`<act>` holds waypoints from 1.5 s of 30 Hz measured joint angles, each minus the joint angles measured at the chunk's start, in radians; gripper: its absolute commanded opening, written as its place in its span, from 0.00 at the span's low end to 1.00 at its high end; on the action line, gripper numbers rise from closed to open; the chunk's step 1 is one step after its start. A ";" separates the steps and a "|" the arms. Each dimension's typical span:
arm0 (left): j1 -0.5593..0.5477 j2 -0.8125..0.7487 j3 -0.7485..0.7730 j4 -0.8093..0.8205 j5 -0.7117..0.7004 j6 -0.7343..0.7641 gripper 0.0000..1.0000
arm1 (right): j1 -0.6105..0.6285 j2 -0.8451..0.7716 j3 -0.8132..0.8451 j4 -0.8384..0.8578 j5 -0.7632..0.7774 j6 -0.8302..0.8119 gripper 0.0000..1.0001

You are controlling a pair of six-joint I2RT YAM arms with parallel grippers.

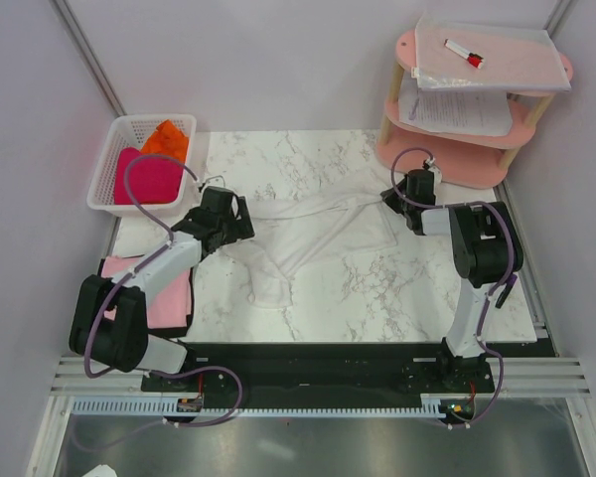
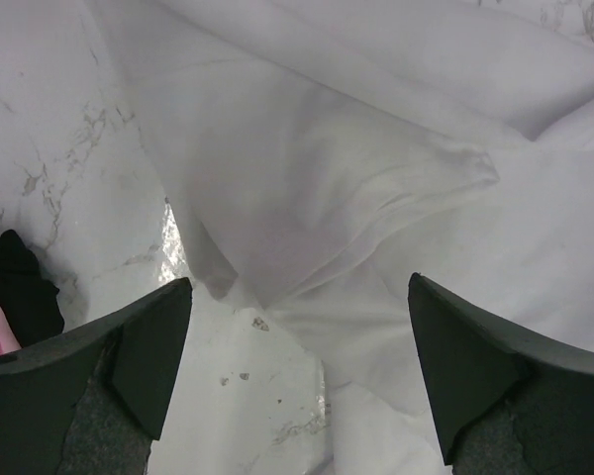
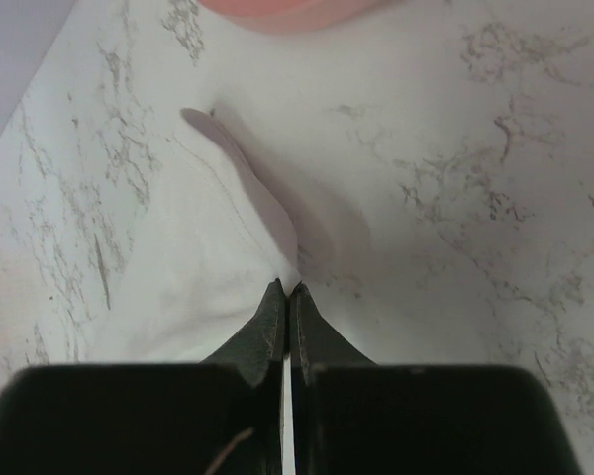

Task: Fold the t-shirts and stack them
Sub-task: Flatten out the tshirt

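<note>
A white t-shirt (image 1: 318, 234) lies spread and rumpled across the middle of the marble table. My left gripper (image 1: 240, 221) hovers open over its left part; in the left wrist view the wide-apart jaws (image 2: 297, 336) frame a fold of the white cloth (image 2: 307, 168) and bare table. My right gripper (image 1: 395, 199) is at the shirt's right edge. In the right wrist view it (image 3: 289, 289) is shut, pinching the raised hem of the white t-shirt (image 3: 178, 267). A folded pale pink t-shirt (image 1: 164, 293) lies at the near left.
A white lattice basket (image 1: 104, 164) at the back left holds a magenta t-shirt (image 1: 151, 179) and an orange one (image 1: 167, 139). A pink three-tier shelf (image 1: 477, 164) with paper sheets (image 1: 487, 60) and a marker (image 1: 464, 54) stands at the back right, close to my right gripper.
</note>
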 measured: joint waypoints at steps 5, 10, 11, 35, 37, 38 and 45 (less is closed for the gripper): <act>0.089 0.029 0.000 0.065 0.090 -0.008 0.82 | 0.000 -0.034 0.018 0.010 0.019 -0.004 0.00; 0.108 0.049 -0.001 0.098 0.159 -0.029 0.78 | 0.000 -0.034 0.058 0.010 0.018 -0.004 0.00; 0.109 0.050 -0.002 0.101 0.172 -0.035 0.78 | 0.000 -0.034 0.060 0.010 0.018 -0.004 0.00; 0.113 0.062 -0.084 0.135 0.216 -0.093 0.70 | 0.000 -0.033 0.066 0.010 -0.009 -0.003 0.00; 0.113 0.070 -0.084 0.141 0.215 -0.095 0.44 | 0.000 -0.033 0.066 0.010 -0.009 -0.003 0.00; 0.113 0.079 -0.083 0.146 0.214 -0.098 0.34 | 0.000 -0.033 0.066 0.010 -0.009 -0.003 0.00; 0.113 0.145 -0.076 0.161 0.194 -0.110 0.11 | 0.000 -0.033 0.066 0.009 -0.012 -0.004 0.00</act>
